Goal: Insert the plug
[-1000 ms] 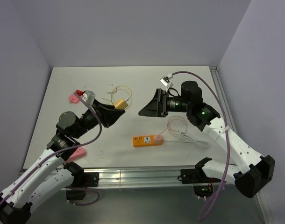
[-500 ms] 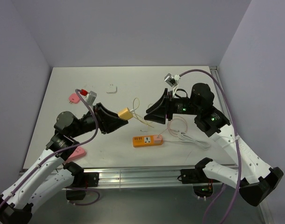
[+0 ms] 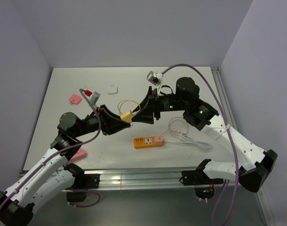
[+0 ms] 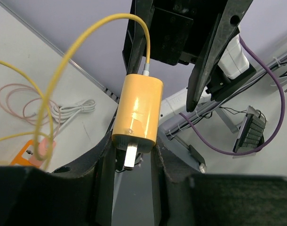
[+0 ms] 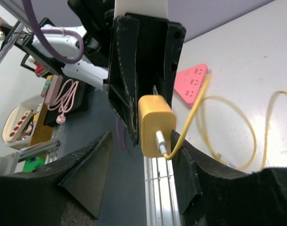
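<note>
The yellow plug with its yellow cable is held above the table. My left gripper is shut on it; in the left wrist view the plug sits between my left gripper's fingers, with a metal prong pointing at the camera. My right gripper is open and straddles the plug's cable end. In the right wrist view the plug lies between the spread jaws of my right gripper, close to the right finger. The orange power strip lies on the table below.
A coiled pink and white cable lies right of the strip. A pink triangular socket sits at the near left edge. A small pink item and a white adapter lie at the back left.
My right gripper has swung left and closed in around the plug's cable end. My left gripper has carried the plug toward the near edge of the table to meet it.
</note>
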Tool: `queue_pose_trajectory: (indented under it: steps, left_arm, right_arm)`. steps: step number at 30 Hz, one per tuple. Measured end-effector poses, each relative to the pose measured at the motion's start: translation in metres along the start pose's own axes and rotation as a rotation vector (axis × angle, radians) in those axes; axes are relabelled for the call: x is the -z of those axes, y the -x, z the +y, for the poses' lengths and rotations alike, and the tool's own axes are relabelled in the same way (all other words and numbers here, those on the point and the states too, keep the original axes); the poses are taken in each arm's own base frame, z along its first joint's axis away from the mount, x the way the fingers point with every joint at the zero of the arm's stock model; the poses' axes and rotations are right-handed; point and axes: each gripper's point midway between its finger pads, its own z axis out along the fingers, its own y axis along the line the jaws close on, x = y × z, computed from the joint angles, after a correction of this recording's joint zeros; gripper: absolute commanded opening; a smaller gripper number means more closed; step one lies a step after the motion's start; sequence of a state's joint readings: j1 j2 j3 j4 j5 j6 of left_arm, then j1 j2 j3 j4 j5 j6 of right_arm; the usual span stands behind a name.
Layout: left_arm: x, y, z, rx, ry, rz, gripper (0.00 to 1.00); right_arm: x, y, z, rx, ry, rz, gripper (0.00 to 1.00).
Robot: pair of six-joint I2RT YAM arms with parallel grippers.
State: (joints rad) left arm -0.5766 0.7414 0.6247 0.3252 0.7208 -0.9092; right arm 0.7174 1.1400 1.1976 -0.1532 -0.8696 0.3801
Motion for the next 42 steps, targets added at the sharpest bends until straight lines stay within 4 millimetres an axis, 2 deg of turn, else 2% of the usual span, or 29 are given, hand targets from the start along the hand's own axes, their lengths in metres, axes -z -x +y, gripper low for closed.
queue_pose_trajectory:
  steps: [4,14,21,25,28,30,32,33,34,37,40,42]
  left_arm:
    - [0.001,0.000,0.001,0.001,0.000,0.000,0.01]
    - [0.002,-0.006,0.002,0.011,-0.005,0.019,0.00]
    - [0.002,-0.005,0.001,0.006,-0.011,0.017,0.00]
    - [0.002,-0.006,0.001,0.008,-0.009,0.019,0.00]
    - [0.002,-0.006,0.001,0.004,-0.011,0.020,0.00]
    - [0.003,-0.006,0.000,-0.003,-0.013,0.018,0.00]
    - [0.003,-0.006,0.000,-0.006,-0.012,0.018,0.01]
    - [0.003,-0.006,0.001,-0.007,-0.006,0.018,0.07]
    - [0.003,-0.006,0.002,-0.008,0.001,0.019,0.27]
    - [0.004,-0.006,0.011,-0.016,0.056,0.019,0.52]
    - [0.010,-0.005,0.025,-0.018,0.154,-0.003,0.67]
    - [0.017,-0.003,0.035,-0.021,0.233,-0.038,0.72]
  right_arm:
    - [-0.006,0.008,-0.003,0.019,-0.003,-0.006,0.56]
    - [-0.013,0.006,-0.010,0.026,-0.007,0.012,0.54]
    - [-0.021,-0.013,-0.013,-0.006,0.001,0.079,0.53]
    - [-0.023,-0.018,-0.015,-0.019,0.000,0.098,0.41]
    - [-0.023,-0.017,-0.014,-0.018,0.003,0.102,0.28]
    - [-0.023,-0.016,-0.013,-0.019,0.007,0.107,0.02]
    - [-0.023,-0.016,-0.014,-0.019,0.002,0.110,0.00]
    - [-0.023,-0.016,-0.015,-0.021,-0.004,0.114,0.00]
    - [-0.024,-0.017,-0.017,-0.022,-0.015,0.117,0.00]
    - [-0.024,-0.019,-0.023,-0.018,-0.064,0.129,0.00]
    - [-0.021,-0.019,-0.042,0.020,-0.170,0.142,0.00]
    - [-0.018,-0.019,-0.058,0.061,-0.244,0.158,0.00]
